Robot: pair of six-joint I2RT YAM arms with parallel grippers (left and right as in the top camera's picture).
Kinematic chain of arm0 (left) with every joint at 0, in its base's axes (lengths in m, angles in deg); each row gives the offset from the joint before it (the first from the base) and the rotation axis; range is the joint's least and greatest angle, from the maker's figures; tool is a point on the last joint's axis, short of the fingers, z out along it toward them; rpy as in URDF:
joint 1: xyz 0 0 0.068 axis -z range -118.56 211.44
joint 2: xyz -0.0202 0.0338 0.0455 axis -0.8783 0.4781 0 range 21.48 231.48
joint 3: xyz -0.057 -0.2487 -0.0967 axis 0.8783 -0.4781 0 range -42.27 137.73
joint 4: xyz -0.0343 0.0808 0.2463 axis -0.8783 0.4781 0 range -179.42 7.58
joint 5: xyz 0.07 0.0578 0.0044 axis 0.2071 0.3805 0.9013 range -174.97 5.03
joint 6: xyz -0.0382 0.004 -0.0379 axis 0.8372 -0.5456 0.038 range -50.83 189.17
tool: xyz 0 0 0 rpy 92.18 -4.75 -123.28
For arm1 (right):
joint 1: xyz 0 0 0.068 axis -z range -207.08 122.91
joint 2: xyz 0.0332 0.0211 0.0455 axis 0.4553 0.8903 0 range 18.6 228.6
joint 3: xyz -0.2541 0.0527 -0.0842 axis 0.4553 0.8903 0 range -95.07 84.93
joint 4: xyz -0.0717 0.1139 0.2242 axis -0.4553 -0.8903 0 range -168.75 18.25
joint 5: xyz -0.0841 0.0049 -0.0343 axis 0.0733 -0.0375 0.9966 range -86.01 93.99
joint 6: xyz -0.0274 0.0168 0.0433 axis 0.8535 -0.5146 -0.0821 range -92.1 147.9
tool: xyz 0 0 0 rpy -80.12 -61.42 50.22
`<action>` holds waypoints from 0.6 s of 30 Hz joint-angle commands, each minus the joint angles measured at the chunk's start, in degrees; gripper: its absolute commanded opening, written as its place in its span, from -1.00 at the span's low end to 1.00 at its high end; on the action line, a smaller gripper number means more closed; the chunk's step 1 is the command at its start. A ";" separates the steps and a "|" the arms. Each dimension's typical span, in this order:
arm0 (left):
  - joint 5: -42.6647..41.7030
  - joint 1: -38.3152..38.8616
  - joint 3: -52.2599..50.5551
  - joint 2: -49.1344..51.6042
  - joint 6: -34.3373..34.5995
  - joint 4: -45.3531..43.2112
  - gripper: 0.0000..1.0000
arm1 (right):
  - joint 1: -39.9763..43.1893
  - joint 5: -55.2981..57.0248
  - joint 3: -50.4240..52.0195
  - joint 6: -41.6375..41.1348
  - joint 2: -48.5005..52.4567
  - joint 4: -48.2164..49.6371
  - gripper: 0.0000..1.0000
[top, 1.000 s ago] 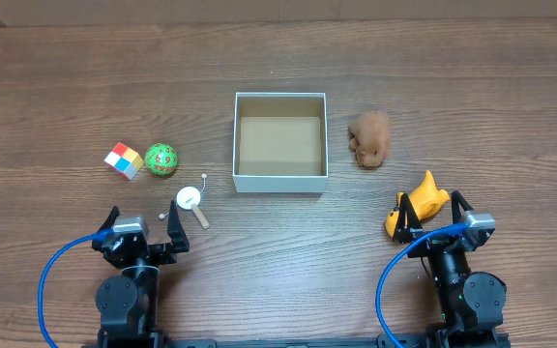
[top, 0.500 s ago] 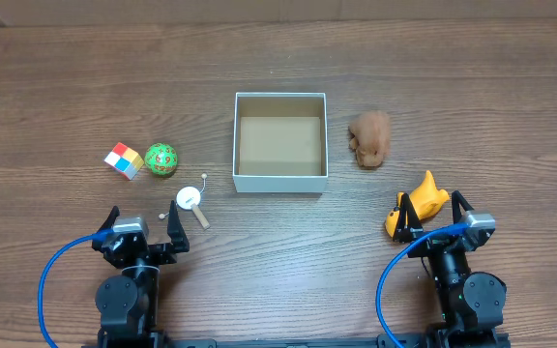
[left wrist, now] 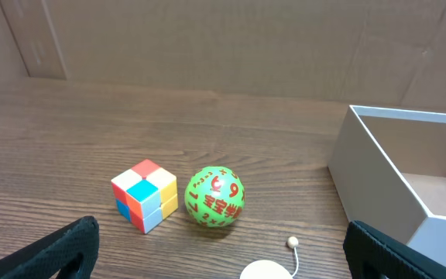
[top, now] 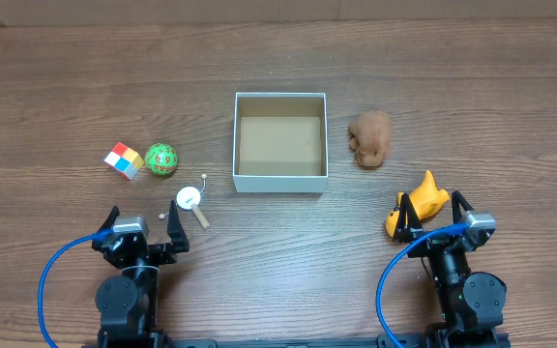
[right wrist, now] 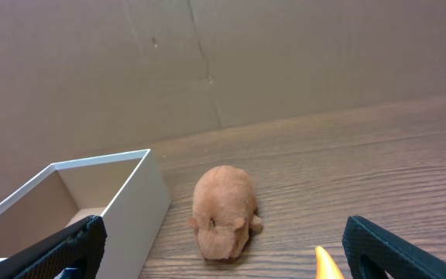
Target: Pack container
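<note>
The container is a square white-walled box with a tan inside, empty, at the table's middle; it also shows in the left wrist view and the right wrist view. Left of it lie a colourful cube, a green ball and a small white drum toy with a stick. Right of it lie a brown plush animal and a yellow-orange toy. My left gripper and right gripper are open and empty near the front edge.
The table is dark brown wood. A cardboard wall stands behind the table. Blue cables loop beside each arm base at the front.
</note>
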 commanded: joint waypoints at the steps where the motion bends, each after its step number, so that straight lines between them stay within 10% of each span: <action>1: 0.72 0.37 -0.42 -0.48 0.79 -0.17 1.00 | 0.22 0.46 0.59 -0.66 -0.68 0.87 1.00; 10: 0.72 0.37 -0.42 -0.48 0.79 -0.17 1.00 | 0.22 5.18 -7.63 -8.59 2.47 -5.33 1.00; 18: 0.72 0.37 -0.42 -0.48 0.79 -0.17 1.00 | 0.22 5.62 -36.11 0.59 28.85 -18.36 1.00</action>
